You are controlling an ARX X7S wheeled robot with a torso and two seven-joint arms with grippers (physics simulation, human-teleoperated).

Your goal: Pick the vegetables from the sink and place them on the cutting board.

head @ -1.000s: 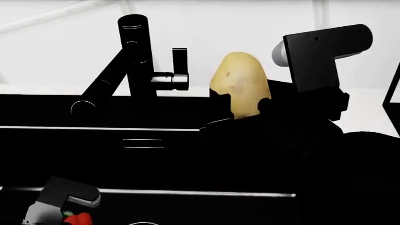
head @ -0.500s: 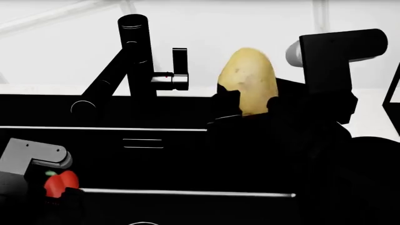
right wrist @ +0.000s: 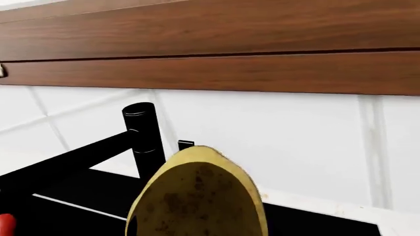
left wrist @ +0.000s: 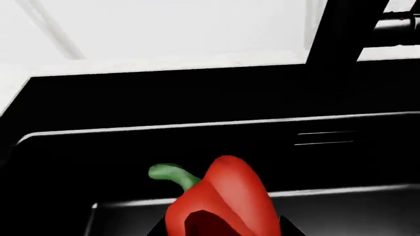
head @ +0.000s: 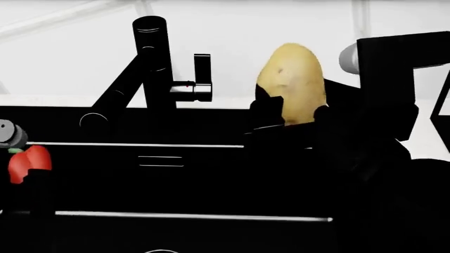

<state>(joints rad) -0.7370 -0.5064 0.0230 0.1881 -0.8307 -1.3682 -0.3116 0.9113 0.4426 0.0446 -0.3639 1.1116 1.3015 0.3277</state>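
Both loads have risen since a second ago: the right gripper clamps the tan-yellow speckled oval potato, the left gripper the glossy red bell pepper, both clear above the black rectangular sink. Transfer pending.

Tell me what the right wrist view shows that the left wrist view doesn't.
Only the right wrist view shows the potato, held up close in the right hand, and the brown wooden cabinet above the white wall. Only the left wrist view shows the whole red bell pepper with its green stem, held in the left hand above the black sink. Both share the black faucet and the white tiled wall.
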